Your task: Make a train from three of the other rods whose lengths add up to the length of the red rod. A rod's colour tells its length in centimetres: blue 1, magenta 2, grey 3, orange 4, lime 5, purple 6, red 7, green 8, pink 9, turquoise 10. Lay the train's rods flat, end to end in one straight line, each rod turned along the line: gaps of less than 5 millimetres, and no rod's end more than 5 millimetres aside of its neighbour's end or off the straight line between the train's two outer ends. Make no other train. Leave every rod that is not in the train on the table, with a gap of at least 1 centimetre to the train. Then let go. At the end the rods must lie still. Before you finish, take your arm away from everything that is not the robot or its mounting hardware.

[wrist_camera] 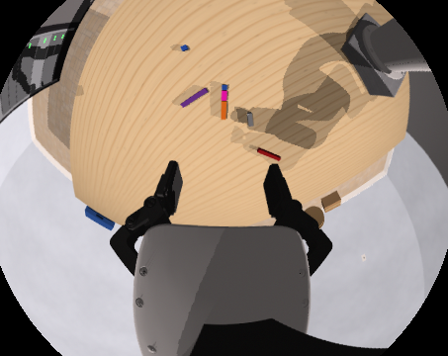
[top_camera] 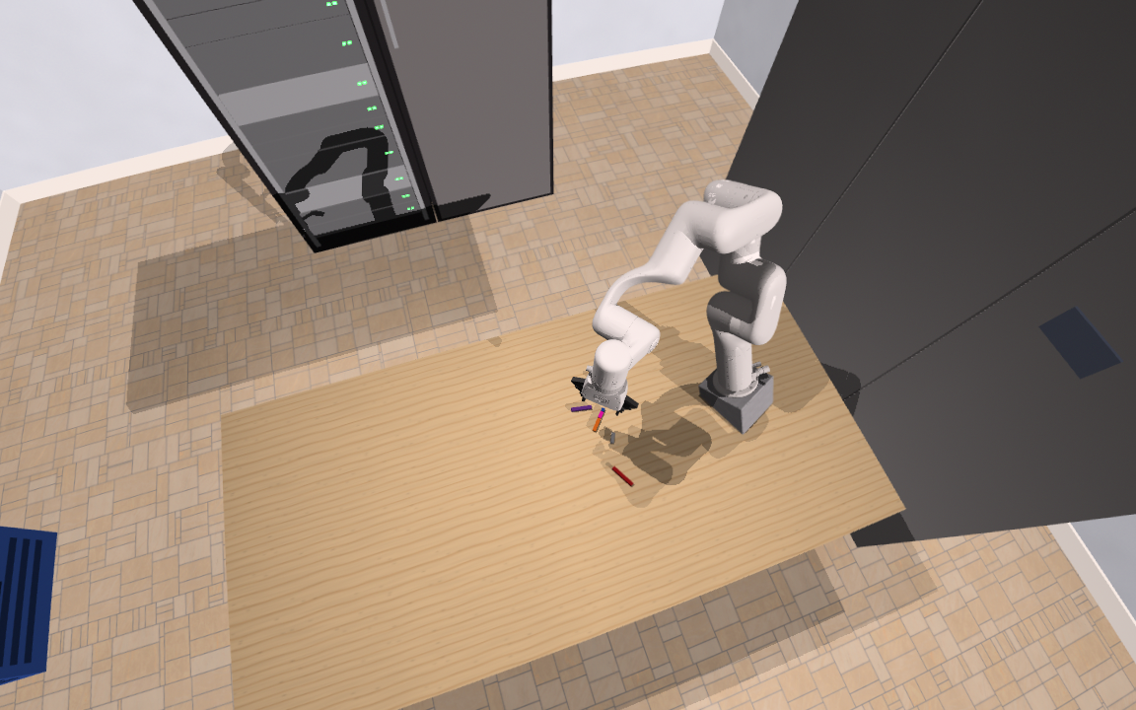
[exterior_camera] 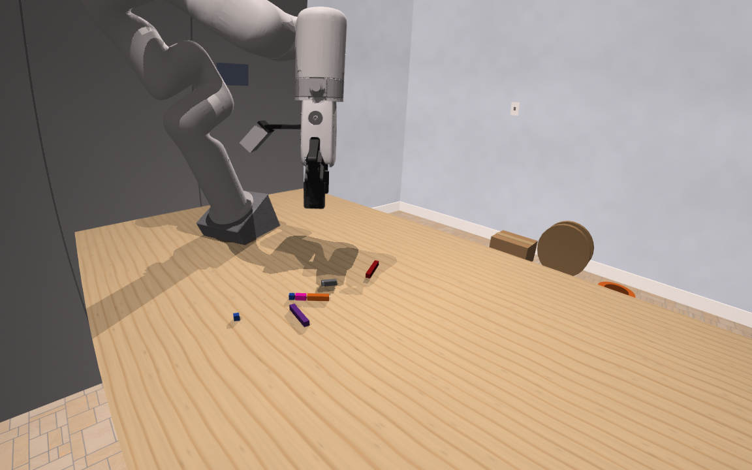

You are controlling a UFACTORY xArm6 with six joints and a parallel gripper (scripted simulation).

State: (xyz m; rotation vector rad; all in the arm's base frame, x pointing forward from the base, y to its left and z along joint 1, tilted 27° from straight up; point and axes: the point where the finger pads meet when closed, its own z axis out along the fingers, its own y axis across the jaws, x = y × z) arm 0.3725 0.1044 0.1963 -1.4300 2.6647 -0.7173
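nearest the exterior view's side, a loose blue cube-shaped rod (exterior_camera: 236,316) (wrist_camera: 184,47) sits on the pale wooden table (top_camera: 378,530) (exterior_camera: 484,380) (wrist_camera: 134,138), well apart from the others; in the top view it cannot be made out. next comes a long square purple rod (top_camera: 581,408) (exterior_camera: 299,314) (wrist_camera: 194,97), lying flat at a slant near the train and apart from it.

the train itself lies beyond: a short blue rod (exterior_camera: 292,296) (wrist_camera: 224,87), a magenta rod (top_camera: 602,414) (exterior_camera: 300,296) (wrist_camera: 224,96) and a longer orange rod (top_camera: 597,424) (exterior_camera: 318,296) (wrist_camera: 224,110), end to end in what looks like one straight line. any gaps between them are too fine to judge, and the blue end is hard to make out from the top. a short grey rod (top_camera: 612,438) (exterior_camera: 329,282) (wrist_camera: 250,119) lies near the orange one, not touching, and a glossy red rod (top_camera: 622,475) (exterior_camera: 371,269) (wrist_camera: 269,154) lies farther off, turned another way.

the black-fingered gripper (top_camera: 604,396) (exterior_camera: 314,204) (wrist_camera: 224,172) hangs above the table, spread wide and holding nothing. in the exterior view one finger hides the other, and the upper arm is cut off by the frame. behind stands the arm's dark angular base (top_camera: 748,414) (exterior_camera: 267,213) (wrist_camera: 352,46). farther back are a brown box (exterior_camera: 512,245) (wrist_camera: 331,201), a round brown disc (exterior_camera: 564,248) (wrist_camera: 314,217) partly behind the gripper's linkage in the wrist view, and an orange round object (exterior_camera: 603,285), partly hidden by the table edge.
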